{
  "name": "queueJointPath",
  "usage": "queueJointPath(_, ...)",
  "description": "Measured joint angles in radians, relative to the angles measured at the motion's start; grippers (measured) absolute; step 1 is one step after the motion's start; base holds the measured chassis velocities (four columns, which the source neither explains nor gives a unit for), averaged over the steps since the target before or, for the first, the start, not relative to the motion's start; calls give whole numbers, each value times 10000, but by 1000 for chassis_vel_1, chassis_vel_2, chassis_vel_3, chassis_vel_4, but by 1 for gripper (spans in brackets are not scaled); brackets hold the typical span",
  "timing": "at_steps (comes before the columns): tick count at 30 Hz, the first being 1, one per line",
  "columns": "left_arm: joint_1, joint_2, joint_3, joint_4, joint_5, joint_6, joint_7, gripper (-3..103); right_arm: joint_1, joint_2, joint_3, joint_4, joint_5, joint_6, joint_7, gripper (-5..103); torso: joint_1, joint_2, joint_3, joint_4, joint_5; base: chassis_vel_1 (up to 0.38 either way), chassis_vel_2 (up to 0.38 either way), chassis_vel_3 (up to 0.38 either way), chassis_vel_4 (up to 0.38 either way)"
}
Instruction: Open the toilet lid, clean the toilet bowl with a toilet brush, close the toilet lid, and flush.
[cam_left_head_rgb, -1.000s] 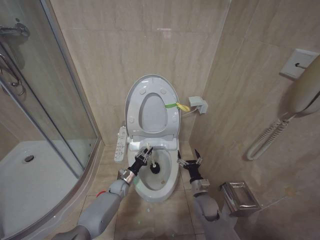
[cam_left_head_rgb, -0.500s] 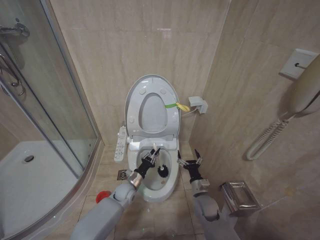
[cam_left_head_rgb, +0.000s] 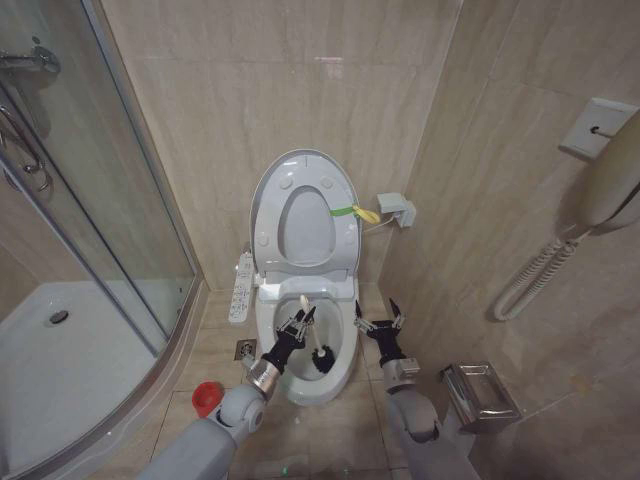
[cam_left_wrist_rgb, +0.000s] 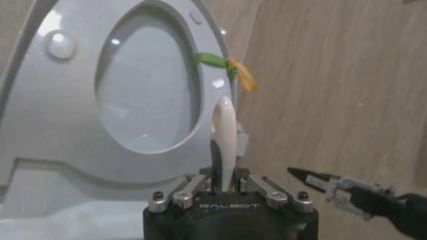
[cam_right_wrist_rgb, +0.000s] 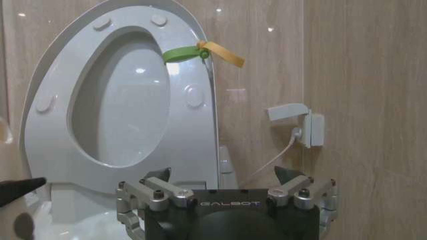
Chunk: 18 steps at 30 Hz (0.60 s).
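Note:
The toilet lid (cam_left_head_rgb: 305, 222) stands upright against the wall with the white seat ring (cam_left_head_rgb: 343, 240) raised in front of it and a green-yellow strap (cam_left_head_rgb: 352, 212) at its edge. Below is the toilet bowl (cam_left_head_rgb: 340, 375). My left gripper (cam_left_head_rgb: 296, 326) is over the bowl, shut on the white handle of the toilet brush (cam_left_head_rgb: 322, 360), whose black head is down inside the bowl. The left wrist view shows the handle (cam_left_wrist_rgb: 223, 125) clamped between the fingers. My right gripper (cam_left_head_rgb: 380, 322) hangs open beside the bowl's right rim, holding nothing. The red holder (cam_left_head_rgb: 206, 397) sits on the floor to the left.
A glass shower enclosure (cam_left_head_rgb: 100, 200) and its white tray (cam_left_head_rgb: 60, 370) are on the left. A long button panel (cam_left_head_rgb: 241, 285) sits left of the seat. A wall box with a cable (cam_left_head_rgb: 397, 208), a metal paper holder (cam_left_head_rgb: 480, 390) and a wall handset (cam_left_head_rgb: 610, 180) are on the right.
My left gripper has drawn back towards the bowl's front, carrying the brush head from the middle of the bowl to its front right. The red holder has come into sight. The right gripper stayed still.

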Motion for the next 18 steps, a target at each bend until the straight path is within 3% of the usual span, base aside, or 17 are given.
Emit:
queueJointPath(7,-164,-516,158,1030,-47,-297,470,19,0,0,0,0,0,0,0,100,1,0,0,2,0,0,0,0,0)
queueJointPath(18,-563,-740,52,2381,-35,-655,1107,19,0,0,0,0,0,0,0,100,0,0,0,1,-1,0,0,0,0)
